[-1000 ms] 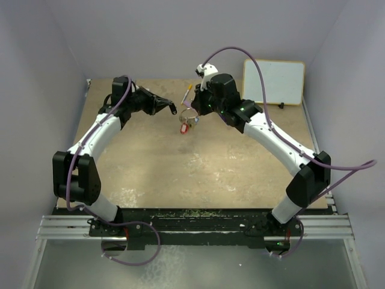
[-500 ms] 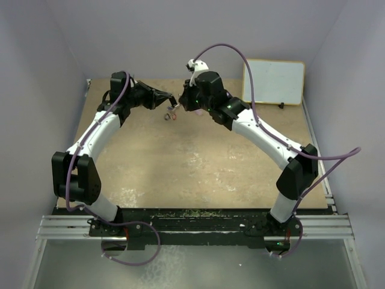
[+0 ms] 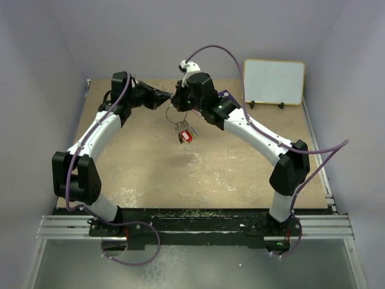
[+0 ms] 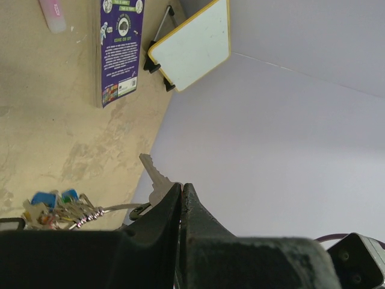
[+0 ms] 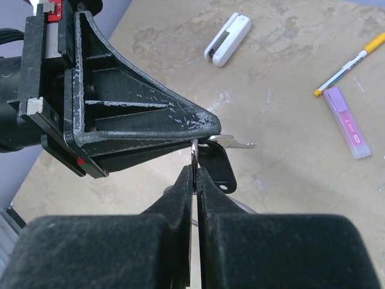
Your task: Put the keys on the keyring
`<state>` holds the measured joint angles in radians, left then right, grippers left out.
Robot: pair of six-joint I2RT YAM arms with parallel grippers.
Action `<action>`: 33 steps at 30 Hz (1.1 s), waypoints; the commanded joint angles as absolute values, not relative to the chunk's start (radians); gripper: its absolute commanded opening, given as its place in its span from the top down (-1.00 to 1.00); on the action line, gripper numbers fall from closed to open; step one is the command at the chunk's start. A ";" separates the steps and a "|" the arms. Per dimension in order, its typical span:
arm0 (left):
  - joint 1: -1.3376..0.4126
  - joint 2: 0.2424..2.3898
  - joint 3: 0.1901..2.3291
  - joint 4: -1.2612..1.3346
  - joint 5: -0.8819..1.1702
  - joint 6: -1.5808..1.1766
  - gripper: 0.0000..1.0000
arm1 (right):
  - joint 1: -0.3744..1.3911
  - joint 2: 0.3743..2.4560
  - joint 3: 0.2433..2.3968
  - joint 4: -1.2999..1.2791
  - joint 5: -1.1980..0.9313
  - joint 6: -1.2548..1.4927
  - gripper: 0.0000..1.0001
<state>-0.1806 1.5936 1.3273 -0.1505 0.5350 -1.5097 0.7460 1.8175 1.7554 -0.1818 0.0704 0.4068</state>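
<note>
In the left wrist view my left gripper is shut on a bare silver key, whose toothed blade sticks out past the fingertips. My right gripper is shut on the thin wire of the keyring, right under the left gripper's fingers. The top view shows both grippers meeting tip to tip above the table's far middle, left gripper and right gripper. The keyring hangs below them with a bunch of keys, one with a red tag. Blue-tagged keys show on the wire.
A small whiteboard stands at the back right. On the table lie a purple card, a pink highlighter, a yellow pen and a small white block. Grey walls close in the table's sides and back.
My right arm has swung left with the keyring until its fingertips meet the left gripper. The bunch of keys now hangs beneath both. The left gripper has barely moved.
</note>
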 commanded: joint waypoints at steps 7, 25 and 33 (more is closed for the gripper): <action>-0.197 1.579 1.362 -0.143 0.531 -1.586 0.92 | 0.753 1.812 1.815 -0.101 0.118 0.413 1.00; -0.225 1.581 1.380 -0.147 0.534 -1.606 0.92 | 0.754 1.812 1.812 -0.082 0.113 0.410 1.00; -0.225 1.585 1.374 -0.157 0.544 -1.602 0.92 | 0.761 1.769 1.748 -0.032 0.080 0.392 1.00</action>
<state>-0.2092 1.5936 1.3277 -0.1551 0.5182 -1.5272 0.7509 1.8278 1.7554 -0.1551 0.1093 0.4042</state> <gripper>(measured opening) 0.043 0.004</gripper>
